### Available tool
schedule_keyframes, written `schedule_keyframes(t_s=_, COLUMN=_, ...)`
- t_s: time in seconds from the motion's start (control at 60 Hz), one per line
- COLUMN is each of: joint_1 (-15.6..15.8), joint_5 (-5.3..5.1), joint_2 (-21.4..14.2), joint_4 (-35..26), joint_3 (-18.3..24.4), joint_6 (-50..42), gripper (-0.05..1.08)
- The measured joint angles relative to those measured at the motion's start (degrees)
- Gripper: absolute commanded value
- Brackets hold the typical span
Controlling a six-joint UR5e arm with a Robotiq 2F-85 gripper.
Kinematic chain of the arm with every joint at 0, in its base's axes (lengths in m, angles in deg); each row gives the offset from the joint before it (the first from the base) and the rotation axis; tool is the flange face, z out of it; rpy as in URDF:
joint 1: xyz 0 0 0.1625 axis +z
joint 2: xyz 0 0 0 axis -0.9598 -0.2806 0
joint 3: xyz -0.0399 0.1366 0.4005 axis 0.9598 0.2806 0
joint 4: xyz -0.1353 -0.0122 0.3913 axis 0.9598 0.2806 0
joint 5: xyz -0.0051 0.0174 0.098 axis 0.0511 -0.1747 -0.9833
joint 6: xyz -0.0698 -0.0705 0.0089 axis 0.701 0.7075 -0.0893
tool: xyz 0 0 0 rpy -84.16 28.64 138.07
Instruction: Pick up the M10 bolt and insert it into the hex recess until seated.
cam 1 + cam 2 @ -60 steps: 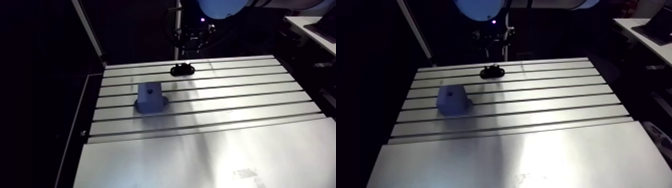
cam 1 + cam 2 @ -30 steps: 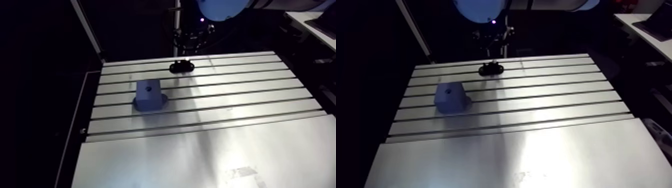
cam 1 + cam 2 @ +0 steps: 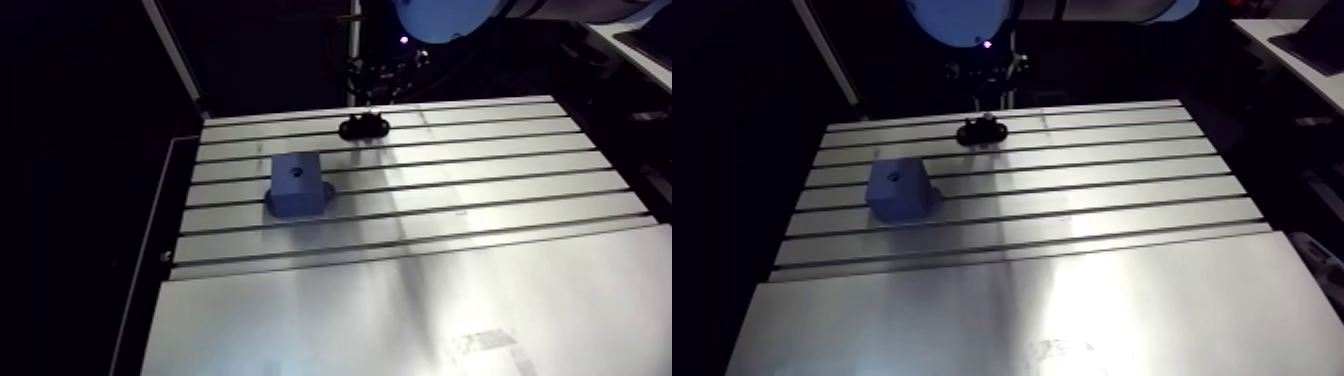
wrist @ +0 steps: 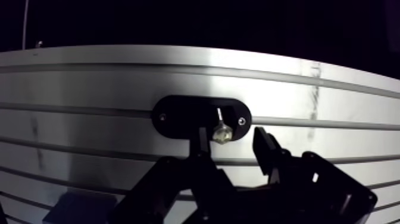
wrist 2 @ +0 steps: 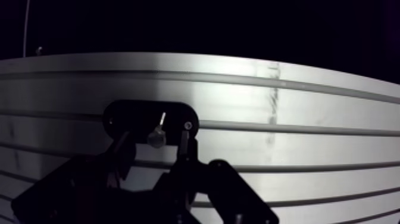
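**Item: bolt pick-up, approach stage**

- **Table** (image 3: pixel 450 290): slotted aluminium, carrying two things, set apart from each other.
- **Holder** (image 4: pixel 178 116): black, oval, flat on the table near its far edge. It keeps the bolt.
- **Bolt** (image 4: pixel 221 133): small and bright, with a hex head and a thin shank. It sits in the holder, toward one end of it. I cannot tell whether it stands upright or leans.
- **Block** (image 3: pixel 297 187): blue, on a wider foot, closer to the middle of the table than the holder.
- **Recess** (image 3: pixel 296 172): a small dark spot on the block's top face; nothing is in it.
- **Gripper** (image 4: pixel 229 142): low over the holder.
- **Fingers** (image 4: pixel 262 143): spread wide, holding nothing. In the wrist view the bolt head shows in the gap between the two tips, with no contact visible on either side.

**Step in hand (judged):** the first one, lining up on the bolt for the grasp. The pick and the insertion are both not yet done.

**Next move calls for (judged):** a short drop so the tips flank the head or shank, then a centred close. The part is small and could tip or slip out if caught off-centre. After that comes a straight lift clear of the holder before any travel toward the block.
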Motion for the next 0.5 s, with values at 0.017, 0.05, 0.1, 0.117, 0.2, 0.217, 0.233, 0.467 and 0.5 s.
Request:
schedule_keyframes(t_s=0.017, joint_1=0.00, joint_5=-0.01, joint_2=0.03, joint_4=0.00, joint_3=0.00, joint_6=-0.07, gripper=0.50)
schedule_keyframes(t_s=0.05, joint_1=0.00, joint_5=-0.01, joint_2=0.11, joint_4=-0.01, joint_3=0.00, joint_6=-0.27, gripper=0.50)
schedule_keyframes(t_s=0.1, joint_1=0.01, joint_5=-0.03, joint_2=0.16, joint_4=-0.01, joint_3=0.00, joint_6=-0.44, gripper=0.50)
schedule_keyframes(t_s=0.117, joint_1=0.01, joint_5=-0.03, joint_2=0.18, joint_4=-0.01, joint_3=0.00, joint_6=-0.50, gripper=0.50)
schedule_keyframes(t_s=0.2, joint_1=0.05, joint_5=-0.04, joint_2=0.30, joint_4=0.00, joint_3=-0.02, joint_6=-0.70, gripper=0.51)
schedule_keyframes(t_s=0.217, joint_1=0.06, joint_5=-0.04, joint_2=0.33, joint_4=0.00, joint_3=-0.01, joint_6=-0.75, gripper=0.51)
schedule_keyframes(t_s=0.233, joint_1=0.07, joint_5=-0.04, joint_2=0.38, joint_4=0.00, joint_3=-0.02, joint_6=-0.78, gripper=0.51)
schedule_keyframes(t_s=0.467, joint_1=0.26, joint_5=-0.05, joint_2=0.97, joint_4=0.03, joint_3=0.03, joint_6=-1.10, gripper=0.52)
schedule_keyframes(t_s=0.5, joint_1=0.28, joint_5=-0.05, joint_2=1.03, joint_4=0.02, joint_3=0.03, joint_6=-1.15, gripper=0.52)
